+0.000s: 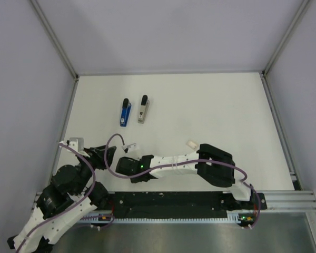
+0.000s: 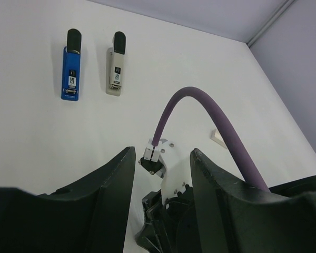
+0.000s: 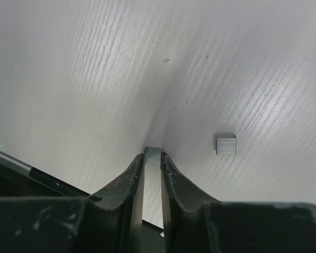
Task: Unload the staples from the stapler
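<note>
Two staplers lie side by side at the back of the table, a blue stapler [image 1: 125, 112] [image 2: 71, 66] and a grey stapler [image 1: 143, 109] [image 2: 116, 63], both closed. My right gripper [image 3: 152, 156] [image 1: 125, 163] is down at the table near the front left, shut on a small silver block of staples [image 3: 153, 153] pinched between its fingertips. A second staple block [image 3: 226, 144] lies loose on the table just to its right. My left gripper [image 2: 160, 158] [image 1: 101, 155] hovers open and empty, close to the right arm's wrist.
A small white block [image 1: 191, 143] [image 2: 218, 138] lies near the table's middle. The right arm's purple cable [image 2: 200, 113] arcs across in front of the left gripper. The cell's walls and metal frame rails [image 1: 58, 47] surround the table.
</note>
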`<state>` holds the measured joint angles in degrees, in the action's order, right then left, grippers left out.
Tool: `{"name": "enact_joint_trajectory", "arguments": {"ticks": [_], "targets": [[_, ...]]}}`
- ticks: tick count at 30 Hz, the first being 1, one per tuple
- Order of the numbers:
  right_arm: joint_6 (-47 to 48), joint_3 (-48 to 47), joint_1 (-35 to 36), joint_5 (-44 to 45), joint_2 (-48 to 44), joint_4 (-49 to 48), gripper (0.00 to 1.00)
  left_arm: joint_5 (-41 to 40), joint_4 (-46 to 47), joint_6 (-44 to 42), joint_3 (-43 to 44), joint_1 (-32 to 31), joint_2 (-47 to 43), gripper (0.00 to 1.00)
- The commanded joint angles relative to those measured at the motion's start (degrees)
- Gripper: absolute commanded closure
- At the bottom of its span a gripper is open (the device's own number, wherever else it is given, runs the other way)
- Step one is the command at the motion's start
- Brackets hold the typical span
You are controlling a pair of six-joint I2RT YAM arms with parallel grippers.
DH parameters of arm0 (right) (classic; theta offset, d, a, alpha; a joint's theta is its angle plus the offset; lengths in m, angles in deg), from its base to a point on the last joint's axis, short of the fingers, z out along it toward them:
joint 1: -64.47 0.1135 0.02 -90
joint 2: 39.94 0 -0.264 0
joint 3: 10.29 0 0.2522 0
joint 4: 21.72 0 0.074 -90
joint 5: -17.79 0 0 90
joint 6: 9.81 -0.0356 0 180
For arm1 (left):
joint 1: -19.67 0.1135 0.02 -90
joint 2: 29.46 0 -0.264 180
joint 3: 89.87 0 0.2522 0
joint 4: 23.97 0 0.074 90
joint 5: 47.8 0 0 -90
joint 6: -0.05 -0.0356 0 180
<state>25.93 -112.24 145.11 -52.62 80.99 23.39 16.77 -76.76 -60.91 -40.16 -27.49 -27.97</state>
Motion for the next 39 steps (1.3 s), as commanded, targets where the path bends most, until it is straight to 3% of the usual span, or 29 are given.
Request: {"name": "enact_joint_trajectory", "arguments": {"ticks": [1,10,21,31,39], "targets": [[0.2,-1.3,1.1,0.4,1.9,2.6,0.84,1.2,1.3,0.4,0.1,-1.1,-0.5,0.48],[0.6,-1.0,1.0,1.8,0.1,2.6,0.89,0.3,0.9,0.8,0.2,-2.0,-0.6,0.48],[0.6,5.4,-1.9,5.2,-13.0,2.3,0.89,0.0,1.1,0.8,0.0,-2.2,-0.5,0.48],[0.9,22.6,-15.3,8.5,-28.6,-0.4,0.89,0.5,1.7,0.2,-0.3,-2.2,-0.3,0.47],[1.6,31.1,-26.7,8.7,-32.2,-5.4,0.88,1.1,1.9,-0.1,-0.3,-2.2,1.2,0.47]]}}
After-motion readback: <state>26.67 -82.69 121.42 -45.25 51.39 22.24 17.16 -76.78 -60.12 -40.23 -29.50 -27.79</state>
